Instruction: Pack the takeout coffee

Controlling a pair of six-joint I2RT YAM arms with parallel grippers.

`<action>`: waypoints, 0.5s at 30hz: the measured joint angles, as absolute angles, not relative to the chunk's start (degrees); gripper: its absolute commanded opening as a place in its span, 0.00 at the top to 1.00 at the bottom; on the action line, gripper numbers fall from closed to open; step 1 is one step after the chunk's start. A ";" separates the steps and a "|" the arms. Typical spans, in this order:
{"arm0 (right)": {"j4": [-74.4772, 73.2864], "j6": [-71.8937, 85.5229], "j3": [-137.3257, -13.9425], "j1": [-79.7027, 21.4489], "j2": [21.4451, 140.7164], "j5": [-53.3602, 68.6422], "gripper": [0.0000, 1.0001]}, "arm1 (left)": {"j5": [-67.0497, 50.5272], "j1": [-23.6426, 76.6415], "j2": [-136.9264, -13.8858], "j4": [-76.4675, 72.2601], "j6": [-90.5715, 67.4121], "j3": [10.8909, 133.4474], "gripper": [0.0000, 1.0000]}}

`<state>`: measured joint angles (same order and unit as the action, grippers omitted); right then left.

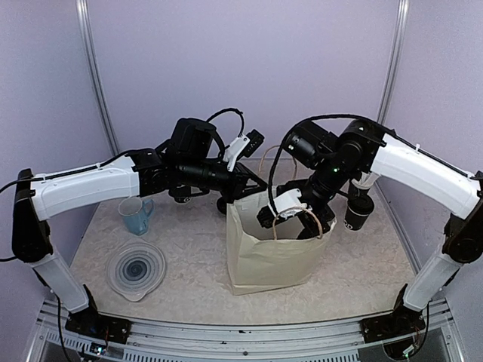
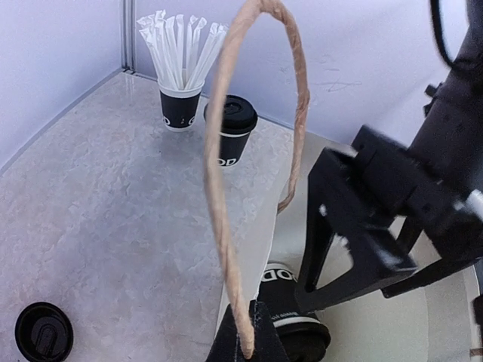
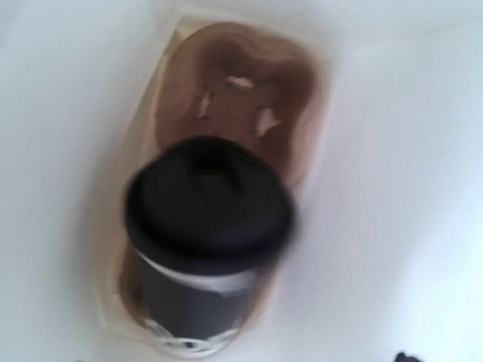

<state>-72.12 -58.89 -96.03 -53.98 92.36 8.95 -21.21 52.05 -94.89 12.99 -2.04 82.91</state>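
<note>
A cream paper bag stands mid-table. My left gripper is shut on its twisted paper handle, holding the loop up. Inside the bag, a black takeout coffee cup with a black lid lies tipped over on the brown pulp carrier tray; one pocket is empty. My right gripper reaches into the bag's mouth just above that cup, open, and its black fingers do not hold it. The right wrist view is blurred and shows no fingers. Another lidded cup stands on the table beyond the bag.
A black cup of white straws stands by the back wall next to the lidded cup. A loose black lid lies on the table. On the left are a blue mug and a clear round bowl.
</note>
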 measured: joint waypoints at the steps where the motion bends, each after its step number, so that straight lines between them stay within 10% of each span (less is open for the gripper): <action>1: -72.38 -58.94 -97.51 -53.98 92.42 8.93 0.14 | -20.58 52.05 -94.89 12.88 -2.02 82.72 1.00; 15: -69.17 -60.71 -108.07 -50.87 84.20 3.95 0.14 | -4.71 58.02 -89.19 12.45 4.21 80.31 1.00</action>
<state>-69.17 -60.71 -108.07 -50.87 84.20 3.95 -4.71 58.02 -89.19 12.45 4.21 80.31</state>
